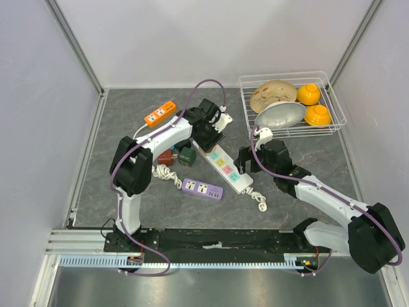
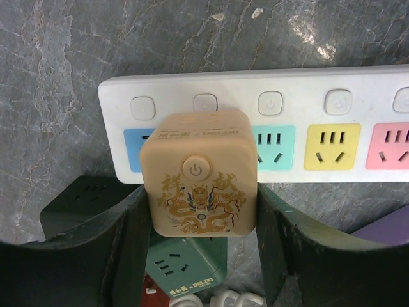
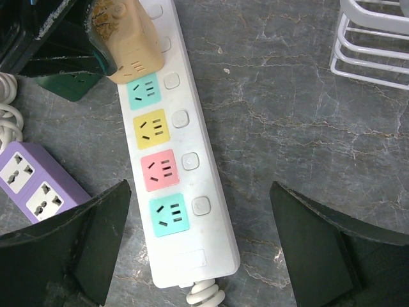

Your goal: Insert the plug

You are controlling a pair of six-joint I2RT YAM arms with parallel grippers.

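Observation:
The plug is a beige cube with a gold dragon and a power button. My left gripper is shut on its two sides. The cube stands on the white power strip, covering the socket between the blue one and the teal one. In the right wrist view the plug meets the strip's face; its prongs are hidden. My right gripper hangs open above the strip's cable end, one finger on each side of it, touching nothing. From above, the left gripper and right gripper sit at opposite ends of the strip.
A green cube socket, a black one and a red-brown one lie beside the strip. A purple strip and coiled white cable lie nearer me, an orange strip at the back left. A wire basket with bowls stands at the back right.

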